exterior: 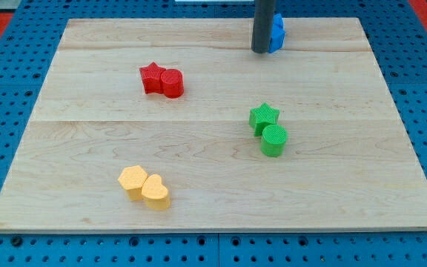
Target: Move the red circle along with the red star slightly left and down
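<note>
The red star (152,77) and the red circle (173,83) sit touching each other in the upper left part of the wooden board (87,148), star on the left. My tip (260,50) is near the view's top, well to the right of and above the red pair. It stands right next to a blue block (276,33), which the rod partly hides so its shape is unclear.
A green star (264,116) and a green circle (273,140) touch at centre right. A yellow hexagon-like block (133,181) and a yellow heart (156,192) touch at the lower left. Blue pegboard surrounds the board.
</note>
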Motion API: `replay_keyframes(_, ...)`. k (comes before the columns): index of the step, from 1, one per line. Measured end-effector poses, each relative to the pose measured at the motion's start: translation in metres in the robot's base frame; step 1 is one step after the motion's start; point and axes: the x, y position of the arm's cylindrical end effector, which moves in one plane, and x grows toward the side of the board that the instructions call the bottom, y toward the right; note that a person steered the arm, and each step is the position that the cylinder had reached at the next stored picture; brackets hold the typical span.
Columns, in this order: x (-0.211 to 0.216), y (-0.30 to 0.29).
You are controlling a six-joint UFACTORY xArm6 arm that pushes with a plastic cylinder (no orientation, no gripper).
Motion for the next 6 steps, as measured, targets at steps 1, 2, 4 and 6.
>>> replay_keyframes(1,0.027,-0.024)
replay_keyframes(2,0.032,-0.060)
replay_keyframes(4,0.051,-0.115)
replay_keyframes(6,0.082,-0.147)
